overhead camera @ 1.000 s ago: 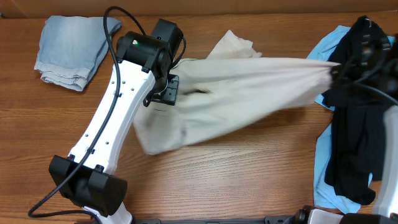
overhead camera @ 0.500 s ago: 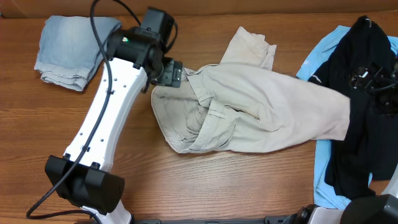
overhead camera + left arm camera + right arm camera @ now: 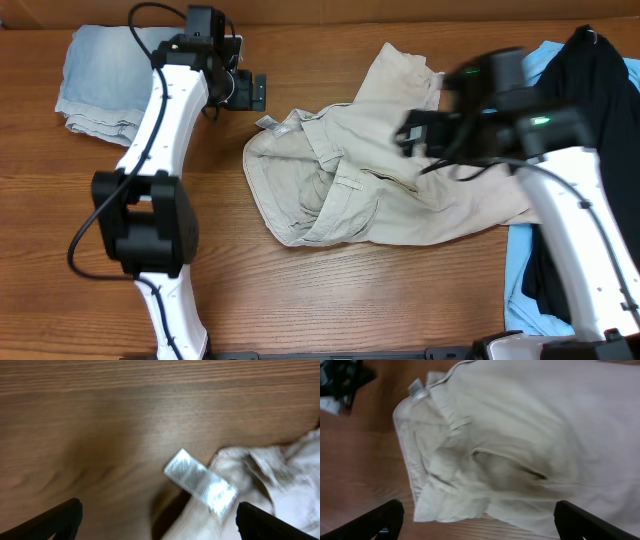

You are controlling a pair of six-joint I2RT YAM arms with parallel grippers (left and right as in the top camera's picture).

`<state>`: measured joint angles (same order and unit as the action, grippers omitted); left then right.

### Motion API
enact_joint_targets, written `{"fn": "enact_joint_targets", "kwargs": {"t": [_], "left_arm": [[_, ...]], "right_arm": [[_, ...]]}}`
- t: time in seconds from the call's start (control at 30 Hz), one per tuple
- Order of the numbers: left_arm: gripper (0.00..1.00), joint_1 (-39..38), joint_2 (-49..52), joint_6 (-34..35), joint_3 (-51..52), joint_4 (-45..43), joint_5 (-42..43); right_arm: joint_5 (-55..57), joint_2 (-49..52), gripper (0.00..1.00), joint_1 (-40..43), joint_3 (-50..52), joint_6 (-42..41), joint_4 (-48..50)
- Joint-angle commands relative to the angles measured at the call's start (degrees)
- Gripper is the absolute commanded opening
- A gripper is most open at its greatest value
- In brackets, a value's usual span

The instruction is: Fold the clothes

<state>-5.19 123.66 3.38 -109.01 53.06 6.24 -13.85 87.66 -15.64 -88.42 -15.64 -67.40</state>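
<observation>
The clothes, a beige garment [image 3: 390, 180], lie crumpled on the wooden table, waistband to the left, one leg folded over toward the back. A small white label [image 3: 200, 482] sticks out at the waistband corner. My left gripper [image 3: 252, 92] hovers open just left of and behind that corner, with bare wood and the label between its fingers [image 3: 159, 512]. My right gripper [image 3: 408, 135] hangs open above the garment's middle, blurred in the overhead view. In the right wrist view the beige cloth [image 3: 520, 435] spreads below the wide-apart jaws [image 3: 479, 510], and nothing is gripped.
A folded light-blue denim piece [image 3: 110, 80] lies at the back left. A black top [image 3: 580, 200] sits on a sky-blue top [image 3: 520, 290] at the right edge. Bare wood [image 3: 330, 300] runs along the table's front.
Both grippers let go of the garment, which dropped from a stretched span onto the table. The left arm pulled back to the upper left. The right arm swung in over the cloth.
</observation>
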Motion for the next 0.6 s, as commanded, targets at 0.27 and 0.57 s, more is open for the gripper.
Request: {"fn": "enact_joint_targets", "kwargs": {"t": [0.27,0.57], "left_arm": [[1.00,1.7,5.2,-1.9,0.3,-2.6,2.2],[1.00,2.4,5.4,-1.9,0.3,-2.6,2.2]], "right_arm": [[14.5,16.5,1.00,-17.5,-0.9,-11.0,5.3],[21.8,19.0,1.00,-21.5,-0.9,-14.1,9.4]]}}
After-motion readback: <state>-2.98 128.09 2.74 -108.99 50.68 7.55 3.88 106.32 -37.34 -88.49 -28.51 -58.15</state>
